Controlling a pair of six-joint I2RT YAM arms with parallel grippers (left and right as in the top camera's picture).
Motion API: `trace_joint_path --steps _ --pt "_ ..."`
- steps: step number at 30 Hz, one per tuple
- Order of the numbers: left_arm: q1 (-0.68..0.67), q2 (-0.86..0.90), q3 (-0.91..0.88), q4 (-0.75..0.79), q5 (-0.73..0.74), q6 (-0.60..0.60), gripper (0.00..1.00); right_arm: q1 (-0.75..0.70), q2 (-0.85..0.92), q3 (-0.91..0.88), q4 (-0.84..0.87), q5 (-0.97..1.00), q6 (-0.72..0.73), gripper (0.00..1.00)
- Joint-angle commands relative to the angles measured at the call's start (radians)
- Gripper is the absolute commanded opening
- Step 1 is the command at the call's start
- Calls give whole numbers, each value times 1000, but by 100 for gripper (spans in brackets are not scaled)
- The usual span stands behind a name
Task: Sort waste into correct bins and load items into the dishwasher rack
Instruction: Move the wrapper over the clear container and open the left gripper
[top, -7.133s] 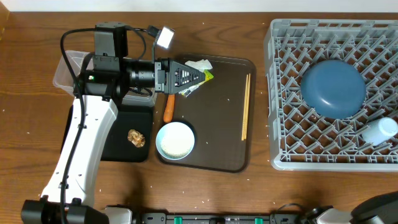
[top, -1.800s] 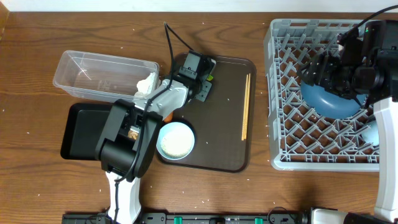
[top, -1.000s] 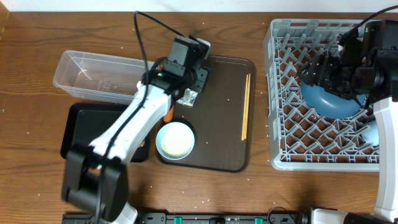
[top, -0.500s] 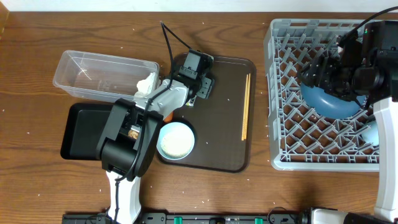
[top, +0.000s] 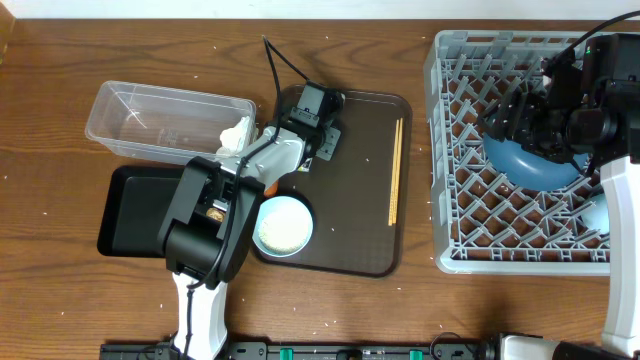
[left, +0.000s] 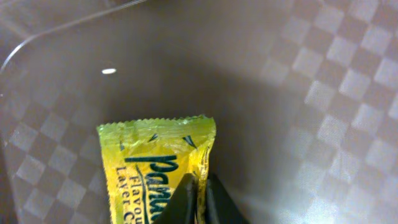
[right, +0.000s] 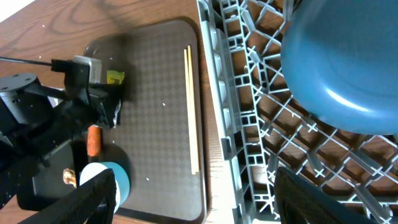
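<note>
My left gripper (top: 322, 140) is down at the back left of the brown serving tray (top: 360, 220), shut on the edge of a yellow wrapper (left: 155, 155), which also shows in the right wrist view (right: 115, 77). The black fingertips (left: 186, 199) pinch the wrapper's right side. An orange carrot (right: 93, 140) lies beside that arm, and a brown food scrap (right: 68, 177) sits on the black tray (top: 140, 205). The blue-inside cup (top: 281, 225) holds white rice. Chopsticks (top: 395, 170) lie on the tray's right. My right gripper (top: 510, 115) hangs open over the dark-blue bowl (top: 535, 150) in the grey rack (top: 460, 200).
The clear tub (top: 165, 122) stands at the back left with a white crumpled piece (top: 235, 135) in its right end. A pale piece of crockery (top: 597, 212) lies in the rack's right side. The left arm's links cover the gap between the black tray and the serving tray.
The left arm has come back down at the tray's back left and its jaws have closed on the wrapper. The right arm has moved over the rack.
</note>
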Motion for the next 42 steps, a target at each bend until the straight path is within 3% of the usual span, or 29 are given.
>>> trace_joint_path --steps 1,7,13,17,22,25,26,27,28,29,37,42 --pt "-8 -59 2 -43 -8 0 6 3 4 2 -2 -8 9 74" --pt "-13 -261 2 -158 -29 0 6 3 4 2 -2 -8 9 74" --pt "43 -414 2 -260 -209 -56 6 4 4 2 -2 -8 9 74" --pt "132 -406 2 -284 -367 -262 6 4 4 2 -2 -8 9 74" --pt "277 -357 2 -234 -371 -606 6 4 4 2 -8 -10 10 74" --pt "330 -351 2 -195 -330 -718 6 4 4 2 -9 -11 9 74" --pt "344 -351 2 -177 -311 -735 8 4 4 2 -9 -11 9 74" --pt "352 -351 2 -161 -292 -746 26 4 4 2 -9 -11 9 74" --pt "357 -351 2 -150 -274 -748 42 4 4 2 -9 -12 9 74" --pt "359 -351 2 -147 -265 -748 45 4 4 2 -9 -11 9 74" --pt "353 -438 2 -206 -249 -583 46 3 4 2 -9 -11 9 76" --pt "270 -506 2 -305 -21 -303 46 3 4 2 -10 -11 -3 77"
